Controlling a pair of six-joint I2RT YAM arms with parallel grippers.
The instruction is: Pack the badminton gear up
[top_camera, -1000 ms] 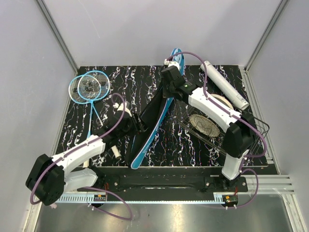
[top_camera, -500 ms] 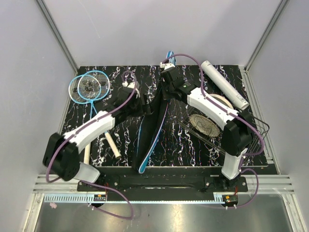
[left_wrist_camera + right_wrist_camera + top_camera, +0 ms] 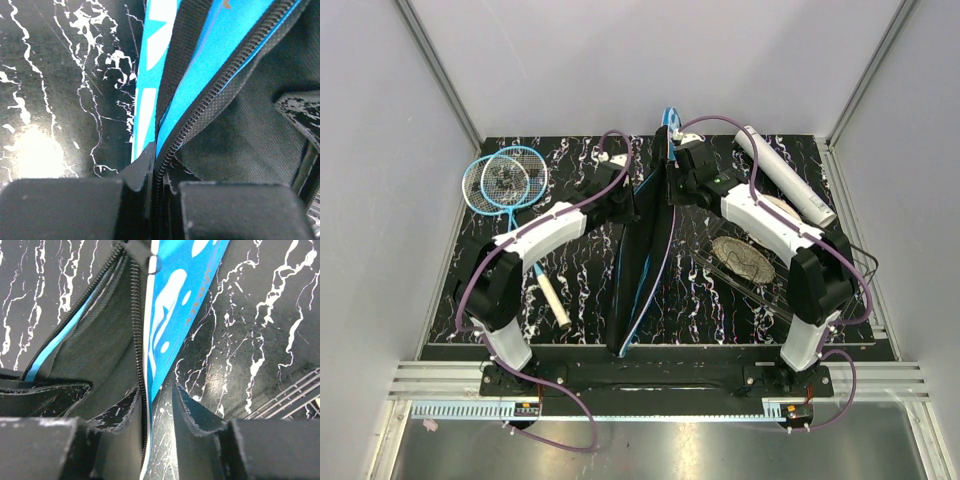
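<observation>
The blue "SPORT" cover (image 3: 642,270) stands on edge down the middle of the mat, its zip open and the black lining showing. My left gripper (image 3: 632,205) is shut on the cover's (image 3: 220,50) zip edge, which is pinched between its fingers (image 3: 144,162). My right gripper (image 3: 672,182) faces it from the other side; its jaws are open, with the cover's (image 3: 175,290) edge lying loose against the left finger (image 3: 122,407). Two light-blue rackets (image 3: 505,180) lie at the far left, with small greyish shuttlecocks on their heads. The white tube (image 3: 785,175) lies at the far right.
A black wire basket (image 3: 820,290) holding round woven discs (image 3: 743,258) sits at the right, under my right arm. The rackets' white handles (image 3: 552,300) reach toward the near left. Grey walls enclose the mat on three sides.
My left arm moved farther up along the cover and shut on its zip edge. The right gripper opened and let go of the cover. The cover now stands straighter.
</observation>
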